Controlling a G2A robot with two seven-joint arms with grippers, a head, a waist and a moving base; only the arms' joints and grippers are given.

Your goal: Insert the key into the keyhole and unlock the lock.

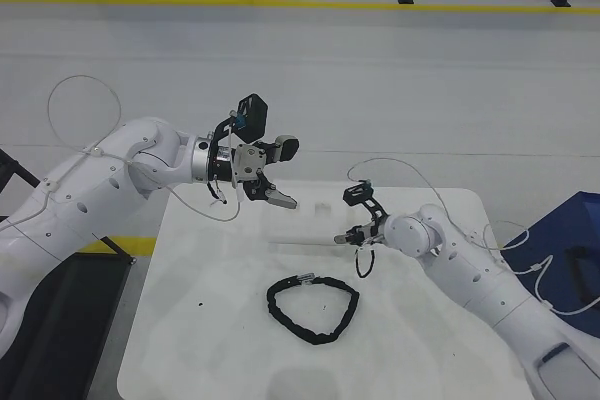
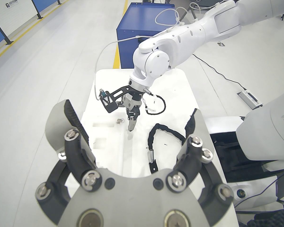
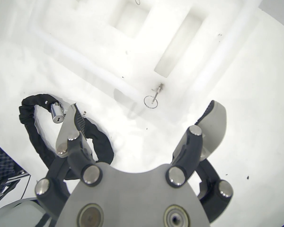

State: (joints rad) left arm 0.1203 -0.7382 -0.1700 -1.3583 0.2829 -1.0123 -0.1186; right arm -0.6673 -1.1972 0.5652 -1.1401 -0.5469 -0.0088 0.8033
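Observation:
A small silver key on a thin ring (image 3: 153, 96) stands upright in the white foam, at the corner of a rectangular recess, also visible as the key (image 2: 119, 120). My right gripper (image 3: 143, 112) hangs open just above and short of it, seen from the side as the right gripper (image 2: 132, 126) (image 1: 342, 238). The black sleeved chain lock (image 1: 313, 308) lies looped on the table's front half. Its silver lock cylinder (image 3: 56, 114) shows the keyhole face beside one right finger (image 3: 69, 124). My left gripper (image 1: 285, 173) (image 2: 130, 109) is held open over the table's far left corner, apart from everything.
The white foam insert (image 3: 156, 12) has several rectangular recesses; a small loose ring (image 3: 137, 0) lies in one. The white table (image 1: 440, 340) has rounded corners. A blue bin (image 1: 580, 240) stands at the right, and a black cart (image 1: 50, 330) at the left.

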